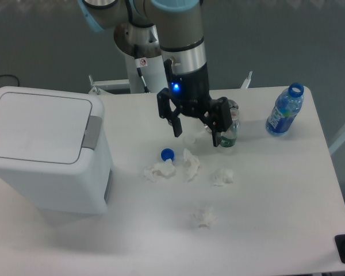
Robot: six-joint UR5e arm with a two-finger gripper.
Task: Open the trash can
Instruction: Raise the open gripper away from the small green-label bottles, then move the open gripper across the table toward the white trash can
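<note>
The trash can (46, 152) sits at the left end of the tabletop (276, 218), lid flat and down, grey push tab (92, 131) on its right edge. Just right of it lie a blue bottle cap (168, 154) and a loose cluster of crumpled tissues (190, 164) – one more tissue (204, 216) lies apart, nearer the front. Above the cluster hangs the claw (196, 129), its two black fingers spread wide with nothing between them, well apart from the bin. Its right-side finger stands in front of a small clear bottle (230, 133). Further right, near the far edge, stands a capped blue bottle (284, 110)
</note>
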